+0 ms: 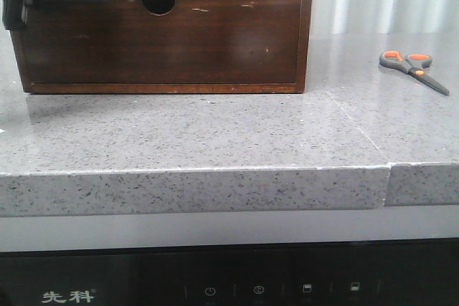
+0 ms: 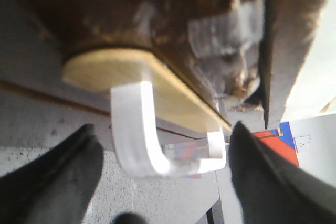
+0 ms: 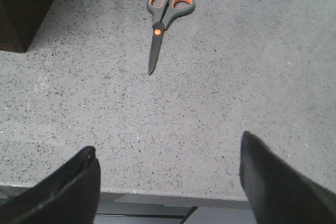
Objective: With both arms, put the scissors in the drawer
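Scissors [image 3: 163,22] are lying flat ahead of my spread right gripper [image 3: 168,182], blades pointing back toward me, while my spread left gripper [image 2: 163,182] is flanking the drawer's white handle [image 2: 157,145].

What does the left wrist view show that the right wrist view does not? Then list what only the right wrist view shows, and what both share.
Only the left wrist view: the drawer front close up, with its white handle on a tan plate between the open left gripper fingers.

Only the right wrist view: the scissors, closed and lying flat, well ahead of the open right gripper.

Both: the speckled grey counter and dark wood of the cabinet.
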{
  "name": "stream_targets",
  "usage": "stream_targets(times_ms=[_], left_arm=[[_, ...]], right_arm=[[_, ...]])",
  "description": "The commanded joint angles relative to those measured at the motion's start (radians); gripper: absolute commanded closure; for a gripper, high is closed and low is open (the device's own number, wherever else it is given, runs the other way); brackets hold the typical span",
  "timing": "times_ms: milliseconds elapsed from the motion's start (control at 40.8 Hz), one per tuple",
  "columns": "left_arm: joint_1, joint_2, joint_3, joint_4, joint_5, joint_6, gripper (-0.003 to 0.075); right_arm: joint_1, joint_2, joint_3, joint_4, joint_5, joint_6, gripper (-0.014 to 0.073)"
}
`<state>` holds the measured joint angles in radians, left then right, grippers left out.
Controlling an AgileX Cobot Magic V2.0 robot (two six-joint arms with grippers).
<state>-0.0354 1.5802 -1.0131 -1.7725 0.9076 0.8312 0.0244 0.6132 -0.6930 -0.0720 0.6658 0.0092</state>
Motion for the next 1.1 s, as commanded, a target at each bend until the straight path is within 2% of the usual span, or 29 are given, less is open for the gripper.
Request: stream_targets(times_ms=[0, 196, 392, 661, 1078], left_arm=[[0.001, -0.029, -0.037, -0.089, 0.044, 0.004, 0.0377], [0.001, -0.028, -0.037, -0.089, 0.029, 0.004, 0.0539], [0.001, -0.028, -0.037, -0.089, 0.064, 0.004, 0.0627], [0.001, -0.073, 0.021, -0.089, 0.149, 0.055, 0.063], [0.001, -0.324, 0.326, -0.089, 0.204, 0.132, 0.063]], right_arm=[[-0.003, 0.007, -0.034, -0.014, -0.075, -0.009, 0.0022], [-0.003, 0.007, -0.034, -0.014, -0.073, -0.009, 0.0022], [-0.003, 0.007, -0.034, -0.014, -0.073, -0.009, 0.0022], [-0.003, 0.007, -0.034, -0.014, -0.071, -0.009, 0.0022], [-0.003, 0.007, -0.034, -0.014, -0.071, -0.009, 0.0022]])
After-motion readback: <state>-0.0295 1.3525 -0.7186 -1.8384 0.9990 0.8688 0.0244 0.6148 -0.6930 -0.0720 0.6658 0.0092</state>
